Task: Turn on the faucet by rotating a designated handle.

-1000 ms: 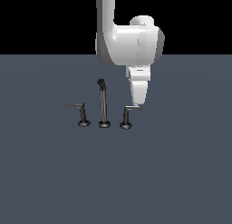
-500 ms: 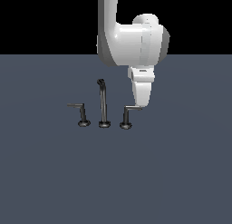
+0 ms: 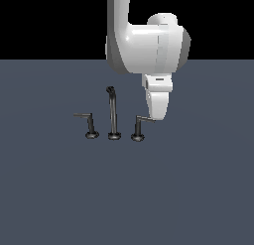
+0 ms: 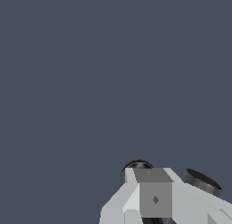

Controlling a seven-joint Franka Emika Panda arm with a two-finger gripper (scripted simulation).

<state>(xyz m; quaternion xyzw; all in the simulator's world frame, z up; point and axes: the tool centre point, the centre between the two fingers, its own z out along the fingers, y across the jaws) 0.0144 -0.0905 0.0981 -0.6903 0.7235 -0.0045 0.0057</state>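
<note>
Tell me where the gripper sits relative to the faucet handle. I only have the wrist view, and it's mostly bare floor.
Observer: In the exterior view the gripper is at the free end of the handle, the lever on that view's right.
Operator: Touching it?
Observer: The lever's tip meets the gripper's white body. Real contact can't be told.
Operator: Anything else close by?
Observer: The spout stands just beside the handle, with a slimmer lever beyond it.

text: none readable | labels: none | brands: none | numbers: 0 | signs: none
</note>
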